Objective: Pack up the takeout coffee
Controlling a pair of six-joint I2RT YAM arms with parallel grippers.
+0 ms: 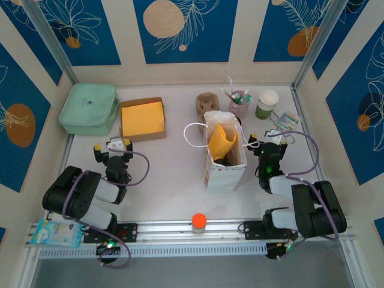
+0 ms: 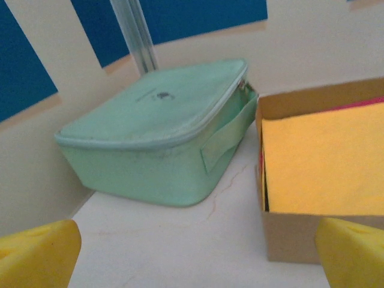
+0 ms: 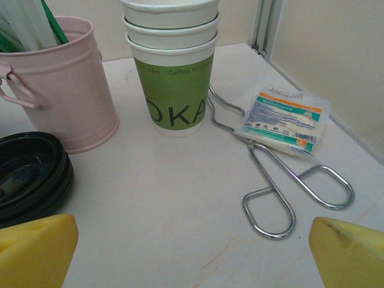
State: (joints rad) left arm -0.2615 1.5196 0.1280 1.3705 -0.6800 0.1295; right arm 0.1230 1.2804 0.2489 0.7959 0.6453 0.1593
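A stack of black lids is lying just beside the pink cup [image 3: 60, 84], behind the bag [image 1: 225, 162]. My left gripper [image 2: 192, 255] and right gripper [image 3: 192, 252] are hanging spread, empty. Reaching in carelessly, I am risking tipping the stacked cups [image 3: 171, 66] or scattering the lids.

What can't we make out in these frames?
- Right wrist: black lids cut by the left edge; how many are stacked, cannot tell.
- Top external: paper bag walls and yellow wad hide what lies at its bottom.
- Left wrist: cardboard box cut by the right edge; yellow sheet covers its contents.
- Right wrist: packet print too small to read.
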